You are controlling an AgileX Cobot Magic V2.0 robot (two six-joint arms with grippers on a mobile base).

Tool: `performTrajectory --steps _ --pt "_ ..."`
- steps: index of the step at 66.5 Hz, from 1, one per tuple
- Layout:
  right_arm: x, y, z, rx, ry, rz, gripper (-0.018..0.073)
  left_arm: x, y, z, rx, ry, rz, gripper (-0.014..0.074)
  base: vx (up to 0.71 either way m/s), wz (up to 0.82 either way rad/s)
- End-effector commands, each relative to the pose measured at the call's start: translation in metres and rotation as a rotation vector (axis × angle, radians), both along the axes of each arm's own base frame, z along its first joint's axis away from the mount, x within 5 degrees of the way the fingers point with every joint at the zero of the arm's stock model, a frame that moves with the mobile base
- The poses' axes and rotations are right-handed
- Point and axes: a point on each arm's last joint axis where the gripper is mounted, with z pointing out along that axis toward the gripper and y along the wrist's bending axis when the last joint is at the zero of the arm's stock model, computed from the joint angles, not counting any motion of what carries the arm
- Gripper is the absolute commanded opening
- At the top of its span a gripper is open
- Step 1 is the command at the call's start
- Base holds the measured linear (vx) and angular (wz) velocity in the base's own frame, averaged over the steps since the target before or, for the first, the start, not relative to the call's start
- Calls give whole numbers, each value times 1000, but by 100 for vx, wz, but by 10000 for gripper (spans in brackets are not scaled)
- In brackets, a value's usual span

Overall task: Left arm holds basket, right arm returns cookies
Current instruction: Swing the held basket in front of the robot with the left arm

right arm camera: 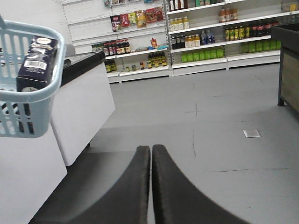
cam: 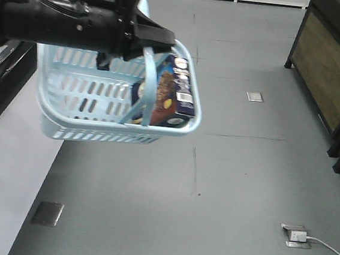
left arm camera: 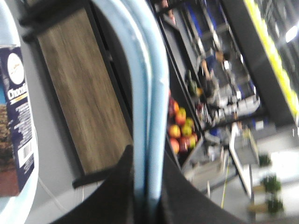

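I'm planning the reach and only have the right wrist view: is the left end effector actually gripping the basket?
Observer: Yes. The left end effector is shut on the handle of the basket, which hangs clear of the floor.
Operator: Where are the cookies relative to that handle?
Observer: The cookies rest against the wall at the basket's right end, just right of the handle in the front view.
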Motion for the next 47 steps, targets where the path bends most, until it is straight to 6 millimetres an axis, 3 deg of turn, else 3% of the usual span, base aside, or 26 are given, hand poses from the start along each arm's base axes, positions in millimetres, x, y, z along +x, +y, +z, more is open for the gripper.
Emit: performTrajectory --steps 1,7,20,34,47 --pt "-1 0 8 6 -86 -1 -8 -31 -25 38 -72 -118 -78 -8 0 0" --pt "-1 0 8 6 -86 -1 -8 -45 -49 28 -59 -119 -130 -8 0 0" --pt "-1 0 8 6 -86 -1 -8 -66 -77 -34 -111 43 -138 -8 0 0" --pt "-1 0 8 6 -86 -1 -8 -94 -70 -104 -81 204 -217 -8 0 0" --pt "-1 0 8 6 -86 -1 -8 -110 -63 -133 -34 236 -266 -8 0 0"
